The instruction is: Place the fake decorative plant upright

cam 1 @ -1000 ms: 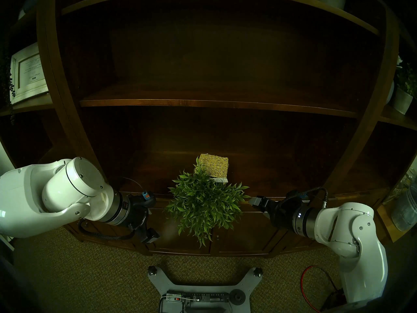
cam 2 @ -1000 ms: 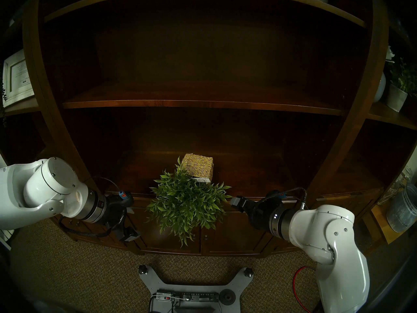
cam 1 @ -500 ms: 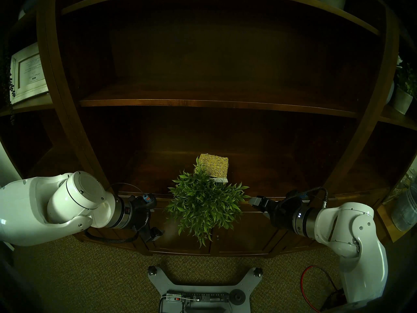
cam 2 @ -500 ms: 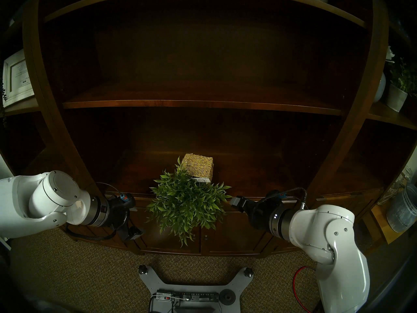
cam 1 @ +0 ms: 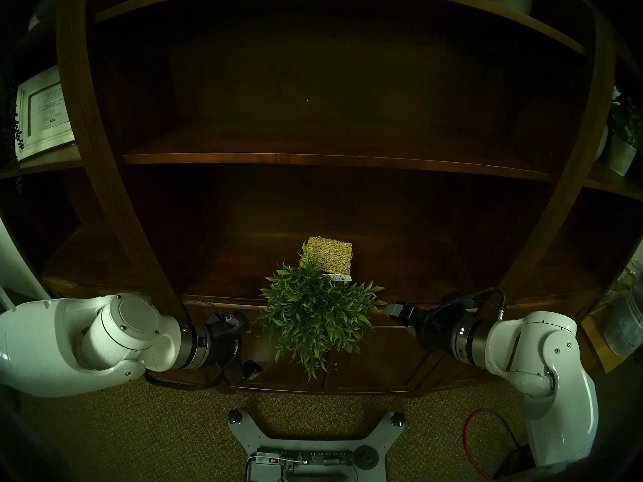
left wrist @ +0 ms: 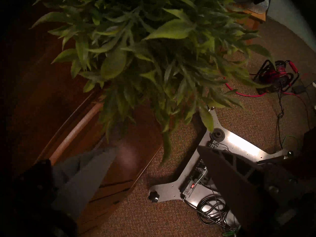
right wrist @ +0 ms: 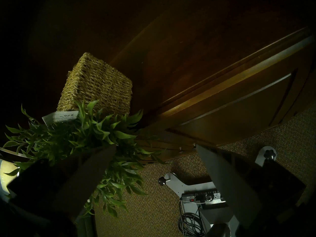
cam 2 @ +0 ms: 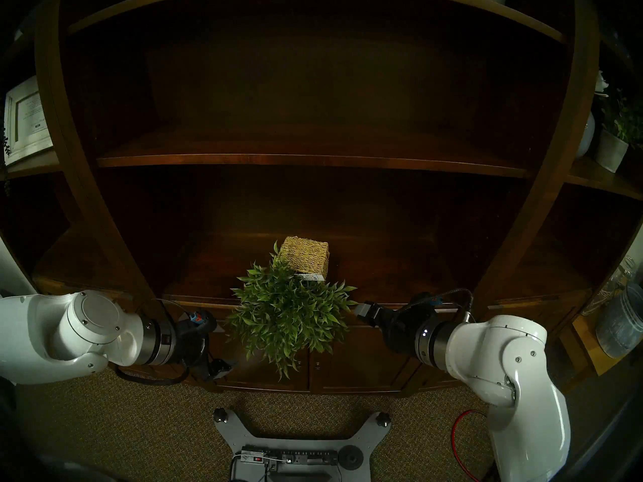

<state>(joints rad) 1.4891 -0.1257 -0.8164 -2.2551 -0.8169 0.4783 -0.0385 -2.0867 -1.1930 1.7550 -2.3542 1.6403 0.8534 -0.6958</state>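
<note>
The fake decorative plant (cam 1: 315,318) lies tipped over on the bottom shelf (cam 1: 243,262) of a dark wooden bookcase. Its tan woven pot (cam 1: 328,258) points to the back and its green leaves hang over the front edge. In the right wrist view the pot (right wrist: 97,87) and its white tag (right wrist: 59,117) show clearly. My left gripper (cam 1: 254,345) is open just left of the leaves, in front of the cabinet, with leaves (left wrist: 153,52) across the upper part of its wrist view. My right gripper (cam 1: 396,318) is open at the plant's right side, one finger (right wrist: 95,163) against the outer leaves, holding nothing.
A shelf board (cam 1: 330,159) runs above the plant. Cabinet doors (cam 1: 365,363) sit below the shelf edge. A framed picture (cam 1: 43,112) and a dark vine (cam 1: 14,130) are at the left, a white-potted plant (cam 1: 621,154) and glass jars (cam 1: 622,318) at the right. My base (cam 1: 306,450) and a red cable (cam 1: 487,436) lie on the carpet.
My left arm has dropped lower and moved right, bringing its open gripper closer to the leaves. The right arm and the plant have not moved.
</note>
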